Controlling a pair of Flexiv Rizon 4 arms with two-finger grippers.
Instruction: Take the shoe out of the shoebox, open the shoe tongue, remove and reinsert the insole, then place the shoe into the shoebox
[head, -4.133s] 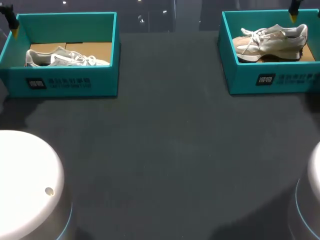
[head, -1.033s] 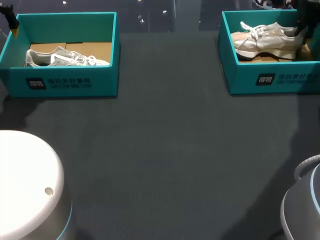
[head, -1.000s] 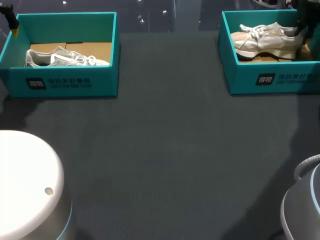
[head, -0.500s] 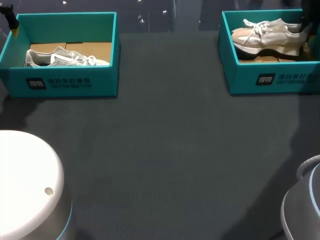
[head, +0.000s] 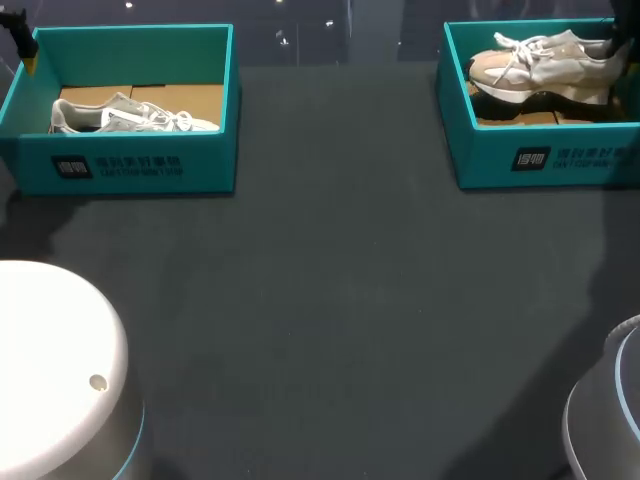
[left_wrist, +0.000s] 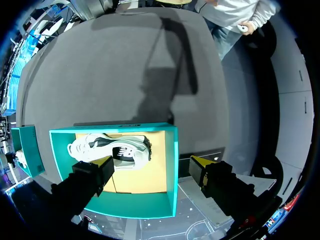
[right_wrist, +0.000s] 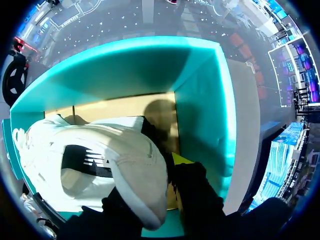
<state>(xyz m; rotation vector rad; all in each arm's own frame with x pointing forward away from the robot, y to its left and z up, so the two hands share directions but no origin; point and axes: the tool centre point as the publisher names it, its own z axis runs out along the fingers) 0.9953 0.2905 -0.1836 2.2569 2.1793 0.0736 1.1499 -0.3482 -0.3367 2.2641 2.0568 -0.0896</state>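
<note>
Two teal shoeboxes stand at the table's far side. In the right shoebox (head: 520, 150) a grey-and-beige sneaker (head: 545, 65) hangs above the cardboard floor, toe to the left. My right gripper (head: 618, 40) is shut on its heel. In the right wrist view the heel (right_wrist: 145, 185) sits pinched between the fingers of that gripper (right_wrist: 162, 172), inside the box's teal wall (right_wrist: 200, 100). My left gripper (left_wrist: 152, 162) hovers open high over the left shoebox (left_wrist: 172, 165), where a second sneaker (left_wrist: 112, 150) lies flat. In the head view the left gripper (head: 25, 50) shows at that box's far left corner.
The left shoebox (head: 130, 160) with its sneaker (head: 130, 115) stands at the far left. Between and in front of the boxes stretches the dark table (head: 330, 300). The arms' white bases (head: 50, 370) rise at both near corners.
The right gripper came down onto the sneaker's heel and closed on it. Over the last second it has lifted the shoe, which now hangs higher in the box.
</note>
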